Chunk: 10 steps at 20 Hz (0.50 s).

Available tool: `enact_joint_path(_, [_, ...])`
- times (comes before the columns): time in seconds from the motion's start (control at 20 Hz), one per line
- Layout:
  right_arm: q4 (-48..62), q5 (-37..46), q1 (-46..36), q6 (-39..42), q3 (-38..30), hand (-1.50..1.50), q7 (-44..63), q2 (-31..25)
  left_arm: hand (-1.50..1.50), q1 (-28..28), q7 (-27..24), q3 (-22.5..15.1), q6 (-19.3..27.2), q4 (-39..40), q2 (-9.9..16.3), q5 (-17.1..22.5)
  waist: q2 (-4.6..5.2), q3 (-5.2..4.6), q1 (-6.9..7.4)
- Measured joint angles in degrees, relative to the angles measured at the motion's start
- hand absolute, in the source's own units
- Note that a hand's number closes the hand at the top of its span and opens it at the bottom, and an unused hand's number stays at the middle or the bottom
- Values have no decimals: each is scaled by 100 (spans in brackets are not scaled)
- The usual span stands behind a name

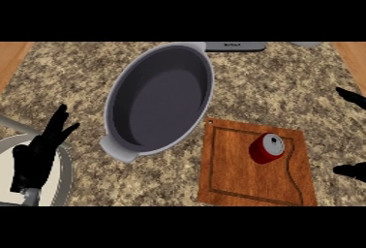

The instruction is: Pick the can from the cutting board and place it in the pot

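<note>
At the bench's (300, 72) left edge the left hand (39, 155) rests with fingers straight, holding nothing. The grey pot (114, 104) at mid-bench holds nothing. The red can (267, 148) lies on the cutting board (243, 184). Right hand (352, 169) at the right edge: fingers barely show, state unclear.

You have bare counter (286, 87) right of the pot (160, 97) and above the cutting board (253, 169); the pot's rim nearly touches the board's upper-left corner.
</note>
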Motion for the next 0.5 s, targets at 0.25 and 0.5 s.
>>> enact_joint_path(0.25, [-355,185,-679,651,541,-150,1192,-241,0,-76,52,-16,-6,25,-53,-92,8,-5,78])
enact_joint_path(0.5, [-531,461,-1244,1506,1231,-150,2285,-516,0,-152,92,-34,-85,40,-61,-112,22,-14,150])
